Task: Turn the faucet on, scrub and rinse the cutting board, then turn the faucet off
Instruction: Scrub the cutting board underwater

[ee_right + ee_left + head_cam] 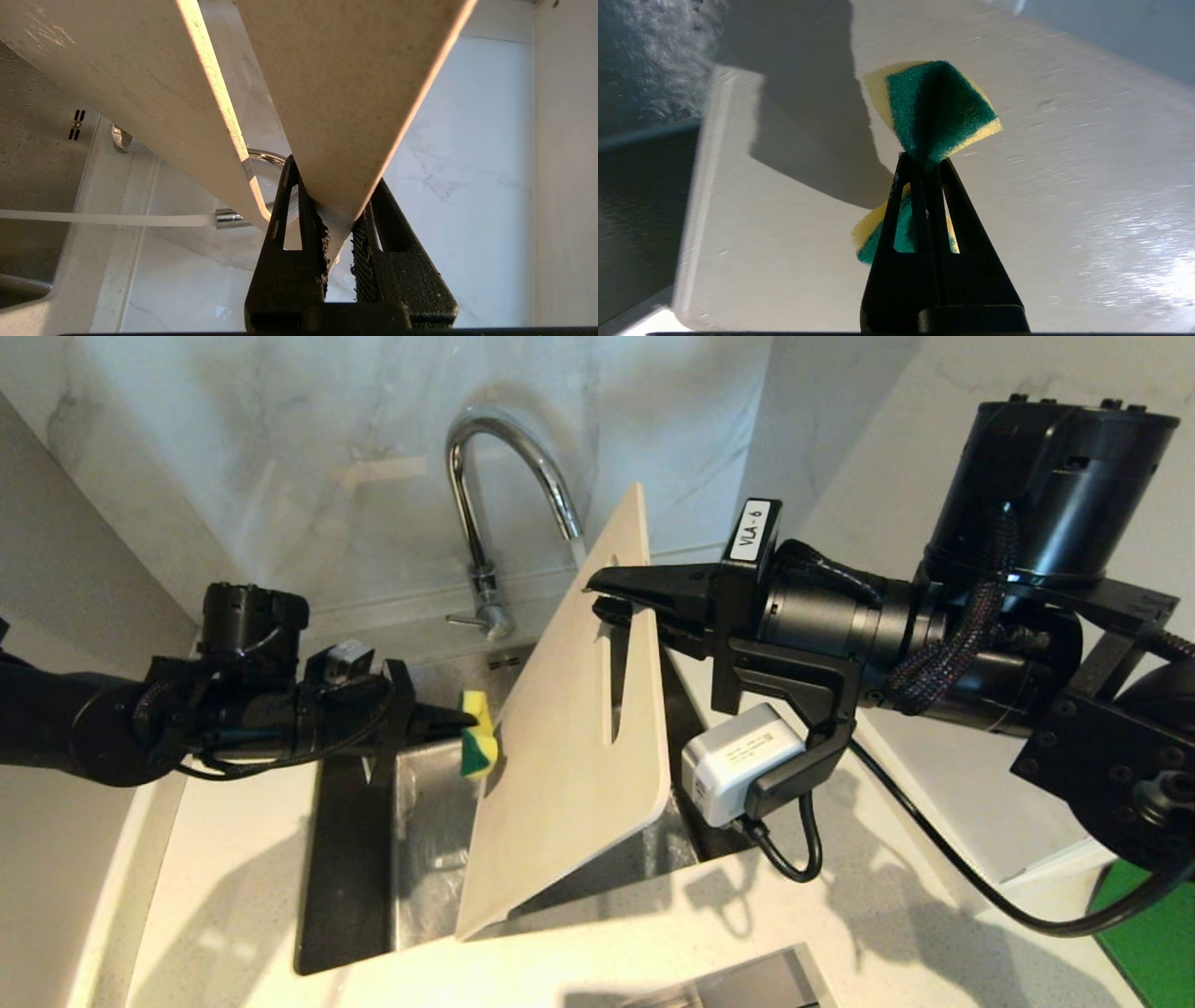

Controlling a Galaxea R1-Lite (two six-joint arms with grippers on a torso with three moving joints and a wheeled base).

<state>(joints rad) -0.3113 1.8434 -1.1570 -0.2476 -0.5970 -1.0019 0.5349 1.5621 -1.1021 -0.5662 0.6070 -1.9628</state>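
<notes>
On the left of the head view, the left gripper [467, 719] reaches in slanting downward over the sink [425, 840], its jaws clamped tight on a green-and-yellow sponge [478, 735]. The sponge is pinched at its middle, so both ends flare out past the fingertips; in the left wrist view the sponge [936, 109] sits against the pale face of the board, throwing a dark shadow across it. The sink is a steel basin sunk into the white speckled tabletop [233, 859].

Behind the sink, at the foot of the marble wall, stands the faucet [485, 523], its arched chrome spout curving toward the board's upper end and its thin lever sticking out to the left at the base. In the right wrist view a stream of water [107, 218] runs from the spout tip [229, 218].

The cutting board [560, 756] stands tilted in the middle, its lower corner resting at the sink's front edge and its upper end raised near the spout. The long handle slot lies near its right edge.

From the right, the right gripper [597, 597] comes in level, jaws closed narrowly on the strip of board [345, 116] beside the slot, one finger passing through the slot.
</notes>
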